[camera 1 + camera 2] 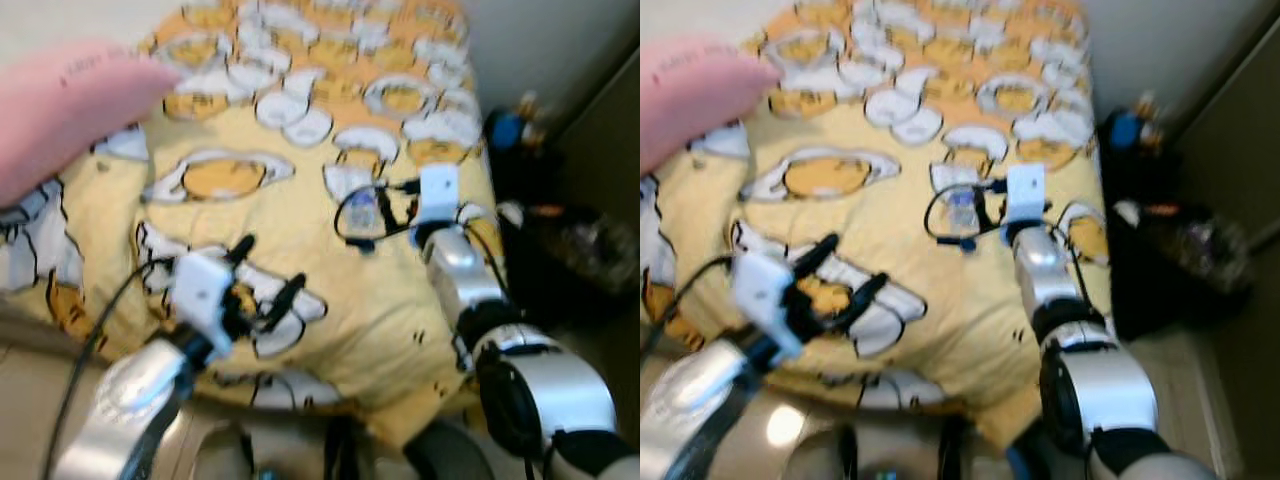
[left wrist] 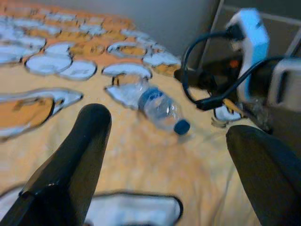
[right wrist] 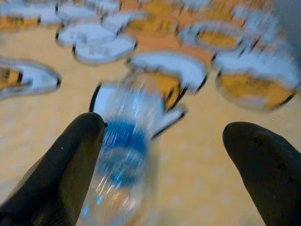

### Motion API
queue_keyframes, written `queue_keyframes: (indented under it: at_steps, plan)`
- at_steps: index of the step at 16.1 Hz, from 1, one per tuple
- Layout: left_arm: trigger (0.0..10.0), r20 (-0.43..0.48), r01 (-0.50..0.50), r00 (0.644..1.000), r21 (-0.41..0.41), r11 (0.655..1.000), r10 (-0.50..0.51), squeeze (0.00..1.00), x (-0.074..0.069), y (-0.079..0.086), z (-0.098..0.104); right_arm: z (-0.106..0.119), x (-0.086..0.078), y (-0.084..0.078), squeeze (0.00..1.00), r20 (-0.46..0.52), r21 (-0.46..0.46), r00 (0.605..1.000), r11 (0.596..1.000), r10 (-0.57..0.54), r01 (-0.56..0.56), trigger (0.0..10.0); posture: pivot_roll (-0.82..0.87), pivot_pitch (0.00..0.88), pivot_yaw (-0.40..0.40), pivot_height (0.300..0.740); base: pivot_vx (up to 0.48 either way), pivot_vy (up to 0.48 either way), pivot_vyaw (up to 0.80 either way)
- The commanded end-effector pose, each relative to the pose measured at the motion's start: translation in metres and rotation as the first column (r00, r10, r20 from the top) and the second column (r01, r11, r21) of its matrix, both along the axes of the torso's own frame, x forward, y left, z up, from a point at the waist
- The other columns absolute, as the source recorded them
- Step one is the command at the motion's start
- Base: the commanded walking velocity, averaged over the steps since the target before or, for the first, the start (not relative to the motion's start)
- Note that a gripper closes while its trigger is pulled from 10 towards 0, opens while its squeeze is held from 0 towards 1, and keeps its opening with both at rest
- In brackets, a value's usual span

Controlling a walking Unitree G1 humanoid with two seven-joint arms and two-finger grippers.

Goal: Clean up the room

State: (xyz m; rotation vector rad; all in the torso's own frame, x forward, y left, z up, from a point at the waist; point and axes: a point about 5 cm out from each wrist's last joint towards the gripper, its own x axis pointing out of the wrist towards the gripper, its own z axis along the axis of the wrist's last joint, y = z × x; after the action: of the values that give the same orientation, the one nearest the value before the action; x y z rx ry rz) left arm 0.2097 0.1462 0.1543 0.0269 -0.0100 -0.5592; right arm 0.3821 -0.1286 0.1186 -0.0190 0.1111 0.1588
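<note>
Left eye view, blurred: a bed under a yellow egg-print quilt (image 1: 300,230), a pink pillow (image 1: 60,110) at its far left, dark clutter on the floor (image 1: 570,250) to the right of the bed. A clear plastic bottle (image 1: 362,213) with a blue label lies on its side on the quilt, toward the right edge. The right gripper (image 1: 368,218) reaches in at the bottle, its 2 fingers spread either side of it as far as the blur lets me judge; the left gripper (image 1: 268,285) hovers over the quilt nearer the foot of the bed, fingers apart, holding nothing. Right eye view: same layout, nothing new. Left wrist view: both black fingers (image 2: 70,165) wide open and empty; the bottle lies ahead on the quilt, well apart from them, blue cap pointing toward the right arm's cabling. Right wrist view: jaws wide open, the bottle between them, lying against or just beside 1 finger (image 3: 70,160) and well clear of the other; not gripped yet. Judgement: step in hand is picking up 1 piece of litter, the bottle, with the right gripper. The next move calls for centring the jaws on the bottle's body, then closing gently, since thin plastic may crush or roll away on the soft quilt.
</note>
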Motion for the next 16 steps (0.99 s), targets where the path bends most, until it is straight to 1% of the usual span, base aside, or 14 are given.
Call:
queue_keyframes:
  at_steps: [1, 2, 3, 6, 7, 8, 9, 10, 12, 14, 15, 16]
  plan:
    - [10.0, -0.014, 0.026, 1.0, -0.017, 1.0, -0.026, 0.0, -0.013, -0.003, 0.009, -0.01, -0.003, 0.001, 0.0, -0.065, 0.048, 0.998, 0.999, -0.012, 0.015, 10.0, 0.35, 0.358, -0.112, 0.74, 0.0, 0.0, 0.0]
    - [10.0, -0.036, 0.053, 0.998, 0.013, 0.998, -0.053, 0.0, -0.026, -0.006, 0.012, -0.011, -0.003, 0.008, 0.0, -0.081, 0.08, 0.997, 0.997, -0.003, 0.01, 10.0, 0.37, 0.383, -0.097, 0.74, 0.0, 0.0, 0.0]
    - [10.0, -0.054, 0.075, 0.996, 0.037, 0.996, -0.073, 0.0, -0.035, -0.009, 0.013, -0.012, -0.003, 0.011, 0.0, -0.094, 0.108, 0.996, 0.994, -0.002, 0.012, 10.0, 0.37, 0.392, -0.091, 0.74, 0.0, 0.0, 0.0]
    - [10.0, -0.075, 0.056, 0.996, 0.018, 0.998, -0.055, 0.0, -0.042, -0.011, 0.015, -0.013, -0.003, 0.014, 0.0, -0.121, 0.156, 0.993, 0.987, -0.011, 0.03, 10.0, 0.39, 0.412, -0.084, 0.74, 0.0, 0.0, 0.0]
    - [10.0, -0.096, 0.038, 0.995, 0.009, 0.999, -0.037, 0.0, -0.049, -0.012, 0.016, -0.022, -0.007, 0.016, 0.0, -0.192, 0.245, 0.981, 0.967, -0.025, 0.073, 10.0, 0.4, 0.423, -0.092, 0.74, 0.0, 0.0, 0.0]
    - [10.0, -0.096, 0.038, 0.995, 0.009, 0.999, -0.037, 0.0, -0.049, -0.012, 0.016, -0.022, -0.007, 0.016, 0.0, -0.192, 0.245, 0.981, 0.967, -0.025, 0.073, 10.0, 0.4, 0.423, -0.092, 0.74, 0.0, 0.0, 0.0]
    - [10.0, -0.106, 0.015, 0.994, 0.012, 1.0, -0.014, 0.0, -0.051, -0.009, 0.017, -0.027, -0.009, 0.016, 0.0, -0.223, 0.273, 0.974, 0.958, -0.028, 0.09, 0.0, 0.39, 0.424, -0.099, 0.74, 0.0, 0.0, 0.0]
    - [10.0, -0.112, -0.004, 0.994, 0.011, 1.0, 0.005, 0.0, -0.05, -0.008, 0.017, -0.029, -0.01, 0.014, 0.0, -0.239, 0.281, 0.97, 0.954, -0.034, 0.103, 0.0, 0.38, 0.42, -0.107, 0.74, 0.0, 0.0, 0.0]
    - [10.0, -0.114, -0.007, 0.993, 0.01, 1.0, 0.008, 0.0, -0.048, -0.009, 0.017, -0.029, -0.009, 0.012, 0.0, -0.243, 0.273, 0.969, 0.956, -0.04, 0.108, 0.0, 0.37, 0.416, -0.111, 0.74, 0.0, 0.0, 0.0]
    - [10.0, -0.127, -0.024, 0.991, 0.043, 0.999, 0.029, 0.0, -0.041, -0.01, 0.009, -0.025, -0.007, 0.009, 0.0, -0.235, 0.274, 0.971, 0.955, -0.044, 0.11, 0.0, 0.31, 0.376, -0.118, 0.74, 0.0, 0.0, 0.0]
    - [10.0, -0.132, -0.037, 0.99, 0.057, 0.998, 0.044, 0.0, -0.039, -0.009, 0.005, -0.024, -0.006, 0.008, 0.0, -0.231, 0.274, 0.972, 0.956, -0.044, 0.108, 0.0, 0.31, 0.376, -0.118, 0.74, 0.0, 0.0, 0.0]
    - [10.0, -0.136, -0.115, 0.982, 0.116, 0.987, 0.13, 0.0, -0.026, -0.004, -0.007, -0.025, -0.007, 0.006, 0.0, -0.226, 0.266, 0.973, 0.959, -0.039, 0.1, 0.0, 0.25, 0.345, -0.112, 0.74, 0.0, 0.0, 0.0]
